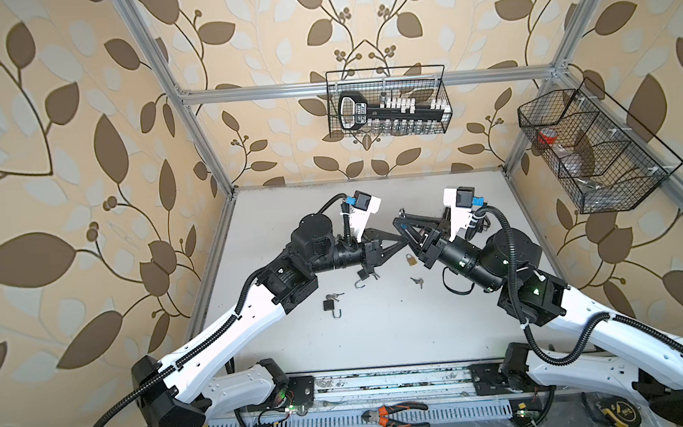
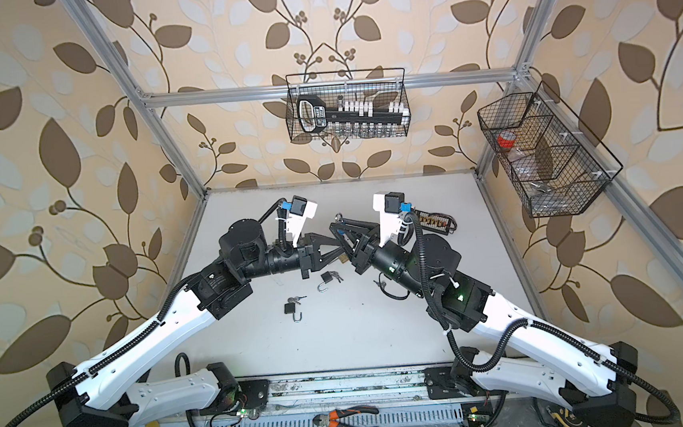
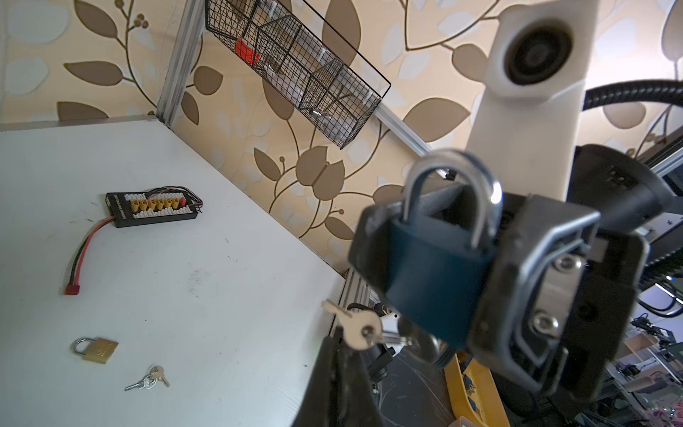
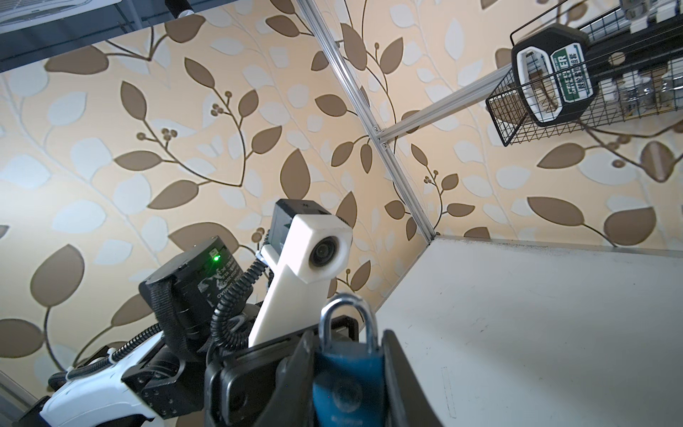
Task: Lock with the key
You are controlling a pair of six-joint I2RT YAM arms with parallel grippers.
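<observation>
Top views: left tool (image 1: 396,235) and right tool (image 1: 398,221) meet tip to tip above the bench (image 1: 383,344); the left arm is nearer the key.
Left wrist: right tool clamps the blue padlock (image 3: 432,273), keyed base toward the left tool, shackle away. The key bunch (image 3: 360,329) hangs at that base, at the closed left tool's tip; I cannot tell if it is pinched.
Right wrist: padlock embossing unreadable; green label (image 4: 571,74) in the wire basket (image 4: 517,129) ends "ER".

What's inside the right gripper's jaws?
A blue padlock, clamped between the right gripper's fingers, shackle sticking out, keys dangling below. The fingers cover its sides; the keyhole can't be made out.
</observation>
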